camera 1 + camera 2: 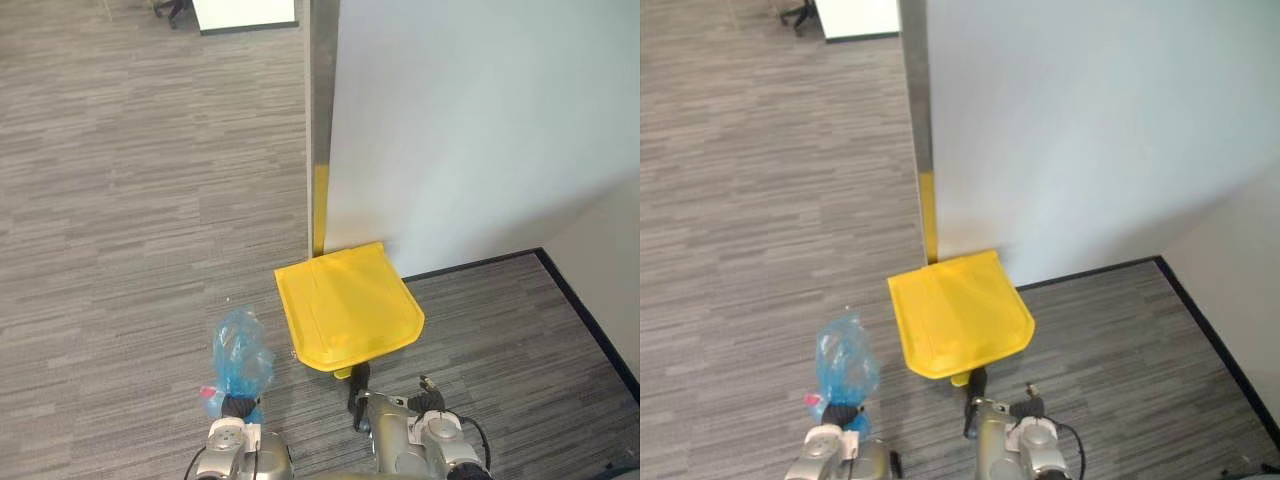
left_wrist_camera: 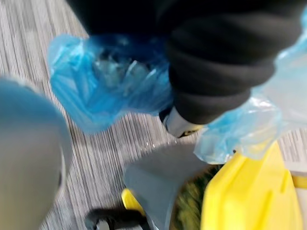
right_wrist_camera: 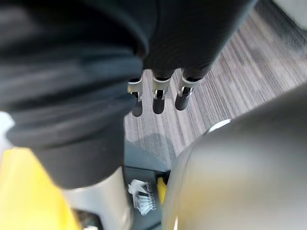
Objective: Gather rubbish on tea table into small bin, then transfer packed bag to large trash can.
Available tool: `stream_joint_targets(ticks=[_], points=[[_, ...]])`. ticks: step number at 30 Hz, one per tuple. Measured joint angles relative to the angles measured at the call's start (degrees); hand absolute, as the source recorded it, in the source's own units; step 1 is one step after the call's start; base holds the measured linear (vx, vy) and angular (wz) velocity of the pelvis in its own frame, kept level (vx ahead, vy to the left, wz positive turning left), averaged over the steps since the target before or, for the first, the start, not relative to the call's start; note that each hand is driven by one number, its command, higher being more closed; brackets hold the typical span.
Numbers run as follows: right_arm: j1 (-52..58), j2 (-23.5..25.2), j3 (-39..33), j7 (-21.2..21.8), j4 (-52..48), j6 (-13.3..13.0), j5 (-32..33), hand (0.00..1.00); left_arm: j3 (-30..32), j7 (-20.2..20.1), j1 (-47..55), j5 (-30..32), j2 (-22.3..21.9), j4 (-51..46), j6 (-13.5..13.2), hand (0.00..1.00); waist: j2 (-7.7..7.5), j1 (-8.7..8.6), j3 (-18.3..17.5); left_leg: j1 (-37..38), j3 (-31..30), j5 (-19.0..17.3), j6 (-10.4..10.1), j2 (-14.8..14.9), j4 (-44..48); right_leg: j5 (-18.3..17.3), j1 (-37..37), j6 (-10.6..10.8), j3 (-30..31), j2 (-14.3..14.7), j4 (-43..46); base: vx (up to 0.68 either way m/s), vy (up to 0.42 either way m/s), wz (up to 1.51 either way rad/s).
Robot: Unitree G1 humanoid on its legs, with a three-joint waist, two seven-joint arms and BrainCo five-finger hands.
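Blue, thin and crinkled, the packed bag (image 1: 240, 350) stands puffed up above the robot's left hand (image 1: 235, 408), which is closed round its gathered neck. A bit of red shows through the plastic low on the bag's left side. The bag is held over the grey carpet floor (image 1: 120, 200), just to the left of the large trash can and apart from it. It is not in the can.

The trash can's yellow lid (image 1: 350, 300) is down and shut. It sits against the foot of a pale wall (image 1: 480, 120), right beside a metal post (image 1: 320, 100) that runs up the wall's edge. A strip of yellow shows on the post just above the lid. A black skirting strip (image 1: 470, 265) runs along the bottom of the wall to the right of the can and turns the corner towards the robot.

The right hand (image 3: 158, 96) hangs low on the can's near right side. Its fingers (image 3: 184, 96) are straight, side by side, pointing down at the carpet, and they hold nothing. In the right wrist view the yellow of the can lies close beside the arm.

Close up in the left wrist view, the blue plastic bulges out on both sides of the hand's dark cover, with the yellow lid just beyond it.
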Motion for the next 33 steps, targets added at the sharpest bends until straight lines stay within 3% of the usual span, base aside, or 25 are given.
stream_joint_targets(ticks=[4, 10, 19, 23, 27, 33], points=[[-0.11, 0.21, 0.46, -0.02, -0.53, -0.11, 0.1, 0.0, 0.1, 0.01, -0.59, 0.89, -0.57, 0.04, 0.02, 1.0, 0.25, 0.87, -0.23, -2.66, -0.82, -0.91, -1.2, 2.55, 0.79, -0.59, -2.51, -2.02, -1.99, 1.39, 1.99, 0.11, -0.086, 0.12], [-0.22, -0.01, 1.41, -0.01, -1.16, -0.13, 0.13, 0.0, -0.44, -0.17, -1.61, 0.88, -2.91, 0.04, 0.03, 1.0, 1.08, 0.8, -1.04, -3.06, -1.35, 0.08, -2.73, 2.98, -1.44, -2.64, -4.6, -3.09, -3.69, 1.03, 4.74, 0.13, -0.026, 0.07], [-4.59, 0.14, 10.05, -0.16, -13.32, -0.15, 3.07, 0.0, -1.0, 0.09, -3.27, -0.5, -0.75, -8.35, -0.5, 1.0, 1.84, 1.42, -0.73, -16.56, -3.63, 0.89, -1.33, 4.64, 6.98, -2.69, -11.18, -3.92, -8.29, -0.61, 6.41, 0.0, -0.03, 0.3], [-12.3, -0.89, 10.63, -1.28, -20.96, -0.92, 5.51, 0.0, -2.31, 0.29, -4.66, -1.5, 0.91, -12.94, -0.96, 1.0, 1.91, 2.36, 1.43, -19.3, -4.58, 0.23, -1.05, 4.77, 7.45, -2.36, -12.68, -3.67, -9.08, -1.1, 6.01, -0.09, -0.046, 0.17], [-17.62, -3.23, 10.93, -2.76, -25.52, -1.27, 7.57, 0.0, -2.91, 1.47, -5.9, -1.66, 2.9, -16.02, -1.12, 1.0, 1.83, 3.8, 2.62, -22.67, -7.17, 0.4, -1.41, 5.9, 8.34, -1.88, -14.42, -3.49, -9.34, 0.69, 4.94, -0.08, -0.09, 0.12], [-27.62, -7.79, 9.7, -4.56, -25.94, -0.88, 9.92, 0.0, -5.53, 1.38, -6.13, -3.44, 3.94, -19.12, -1.12, 1.0, 1.85, 4.13, 5.89, -23.22, -8.24, 0.99, -2.44, 7.45, 8.23, -1.97, -14.77, -3.58, -10.22, 2.21, 5.1, -0.01, -0.068, -0.01]])
